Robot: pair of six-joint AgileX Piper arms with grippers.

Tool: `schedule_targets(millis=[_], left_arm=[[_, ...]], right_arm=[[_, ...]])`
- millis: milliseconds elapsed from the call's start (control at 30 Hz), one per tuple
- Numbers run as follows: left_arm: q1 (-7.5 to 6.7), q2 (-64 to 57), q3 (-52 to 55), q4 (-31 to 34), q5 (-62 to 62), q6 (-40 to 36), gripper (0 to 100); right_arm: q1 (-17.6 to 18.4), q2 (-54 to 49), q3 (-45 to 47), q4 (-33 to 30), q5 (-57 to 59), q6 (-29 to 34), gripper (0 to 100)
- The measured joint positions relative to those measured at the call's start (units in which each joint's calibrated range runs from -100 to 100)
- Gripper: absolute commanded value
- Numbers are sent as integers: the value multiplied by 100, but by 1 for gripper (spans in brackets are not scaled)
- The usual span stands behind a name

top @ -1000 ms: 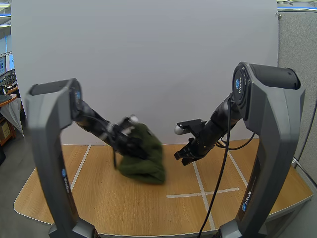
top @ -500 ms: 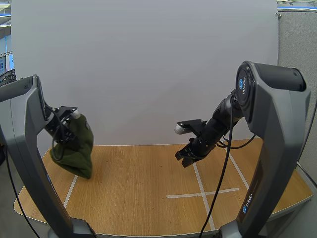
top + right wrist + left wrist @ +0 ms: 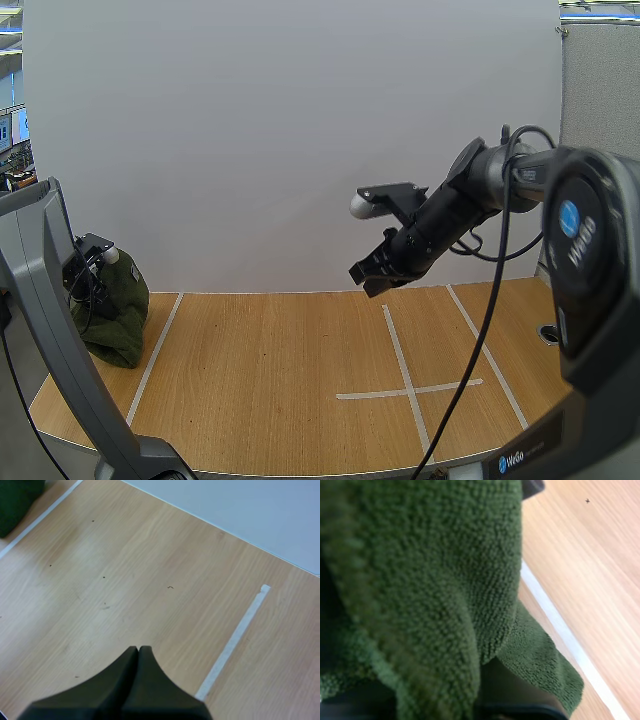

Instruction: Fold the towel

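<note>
The left arm (image 3: 40, 290) and right arm (image 3: 605, 330) are smooth grey shells; the right bears a round blue logo (image 3: 573, 222) and ends in a black end effector (image 3: 372, 277).

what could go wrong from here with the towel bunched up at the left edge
1. The towel hangs bunched from the left gripper at the table edge; released there, it may slide off.
2. The right gripper is shut, high above mid-table, far from the towel, so it can't yet help spread it.

left gripper (image 3: 88, 278) — fingertips hidden by towel (image 3: 120, 312) | towel's near edge — behind left arm (image 3: 45, 300)
</note>
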Motion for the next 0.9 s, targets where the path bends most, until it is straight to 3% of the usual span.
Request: schedule_targets(millis=[267,900], left_arm=[[0,258,-123,-155,0,216,0],[0,1011,-668,-681,35,274,0]], right_arm=[[0,-439,0,-605,382,497,0],[0,-621,0,-812,784,767,0]])
